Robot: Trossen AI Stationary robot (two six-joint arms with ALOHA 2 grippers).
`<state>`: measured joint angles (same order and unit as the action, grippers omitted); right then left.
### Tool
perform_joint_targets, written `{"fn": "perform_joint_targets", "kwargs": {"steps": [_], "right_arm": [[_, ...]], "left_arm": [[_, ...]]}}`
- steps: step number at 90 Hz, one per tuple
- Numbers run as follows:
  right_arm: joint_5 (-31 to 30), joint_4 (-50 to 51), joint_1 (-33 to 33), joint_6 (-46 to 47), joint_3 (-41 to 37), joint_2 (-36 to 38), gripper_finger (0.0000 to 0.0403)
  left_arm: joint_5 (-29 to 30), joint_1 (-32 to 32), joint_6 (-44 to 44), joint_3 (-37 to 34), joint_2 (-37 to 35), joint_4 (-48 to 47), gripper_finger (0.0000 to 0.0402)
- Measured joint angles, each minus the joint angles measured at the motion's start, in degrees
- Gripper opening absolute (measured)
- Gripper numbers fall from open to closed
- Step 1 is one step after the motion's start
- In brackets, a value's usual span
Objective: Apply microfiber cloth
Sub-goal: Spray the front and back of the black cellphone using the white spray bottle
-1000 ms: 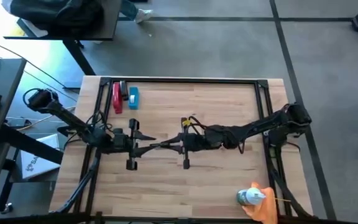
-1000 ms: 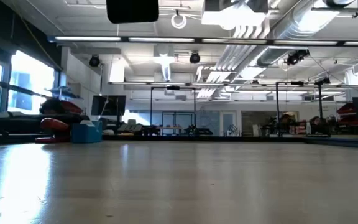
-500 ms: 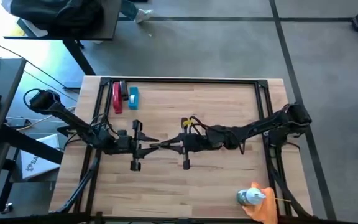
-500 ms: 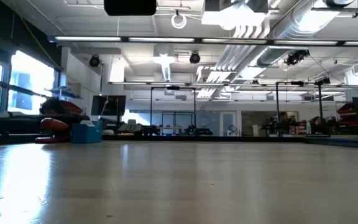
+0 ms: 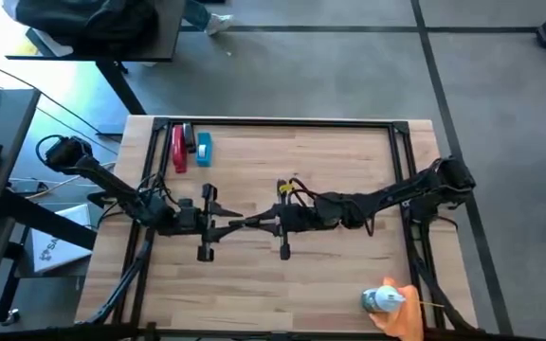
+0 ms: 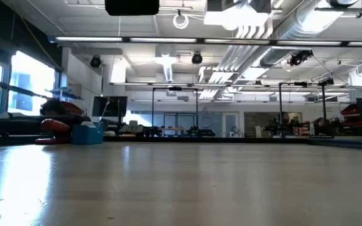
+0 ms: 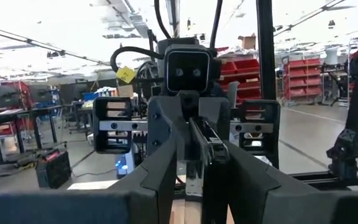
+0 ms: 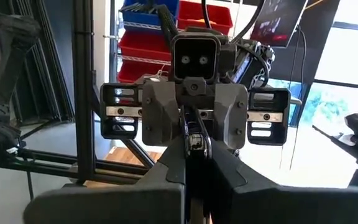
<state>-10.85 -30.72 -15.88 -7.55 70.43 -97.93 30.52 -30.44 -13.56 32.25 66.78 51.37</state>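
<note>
The orange microfiber cloth (image 5: 408, 320) lies crumpled at the table's near right corner, beside and partly under a white spray bottle (image 5: 381, 300). No gripper is near it. Both arms hang over the table's middle, above the wood, and their grippers point level at each other, tip to tip. My left gripper (image 5: 233, 224) (image 7: 190, 180) shows a narrow gap between its fingers. My right gripper (image 5: 256, 224) (image 8: 194, 180) has its fingers a little apart. Whether the two grippers' tips touch, I cannot tell.
A red stapler-like tool (image 5: 178, 149) and a small blue object (image 5: 203, 150) lie at the far left of the table, and both show in the low view (image 6: 55, 128). A black frame (image 5: 273, 123) runs along the table's edges. Bare wood lies in front of the arms.
My left gripper has edged a little toward the table's right, closer to my right gripper. The cloth and the bottle have stayed where they were.
</note>
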Motion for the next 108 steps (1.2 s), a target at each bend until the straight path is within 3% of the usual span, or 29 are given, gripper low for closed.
{"fn": "perform_joint_targets", "kwargs": {"steps": [10,22,35,48,60,73,83,90,98,108], "right_arm": [[0.0,0.0,0.0,0.0,0.0,0.0,0.0001],[-0.2,0.5,0.0,1.1,0.0,0.0,0.0003],[-1.0,1.5,-0.4,1.4,0.0,0.0,0.0029],[-11.4,6.4,-2.4,0.7,0.0,1.4,0.008],[-21.7,20.2,-5.4,3.5,0.0,7.5,0.0136],[-24.0,37.7,-9.3,16.4,0.0,15.8,0.019],[-27.6,53.1,-11.7,34.3,0.1,21.6,0.0214],[-27.7,63.8,-12.4,46.1,0.1,24.2,0.0219],[-23.2,70.5,-12.7,55.5,0.1,25.0,0.0219],[-12.4,75.9,-11.6,65.5,0.1,24.6,0.022]], "left_arm": [[0.0,0.0,0.0,0.0,0.0,-0.1,0.0074],[0.2,0.0,-0.2,0.0,0.0,-0.7,0.0021],[-0.1,0.1,-1.0,0.0,-0.1,-1.4,0.0019],[0.2,-0.5,-4.2,-0.1,-2.4,-1.1,0.0018],[0.8,-1.3,-8.6,-1.3,-6.0,-1.3,0.0018],[4.2,0.5,-10.2,-3.4,-10.1,-3.6,0.0018],[7.0,4.9,-9.4,-6.0,-11.3,-4.4,0.0018],[5.2,8.9,-6.3,-7.3,-10.8,-3.9,0.0018],[-0.8,13.3,-1.6,-8.4,-9.4,-4.0,0.0018],[-7.3,17.6,1.6,-8.5,-7.1,-3.9,0.0018]]}}
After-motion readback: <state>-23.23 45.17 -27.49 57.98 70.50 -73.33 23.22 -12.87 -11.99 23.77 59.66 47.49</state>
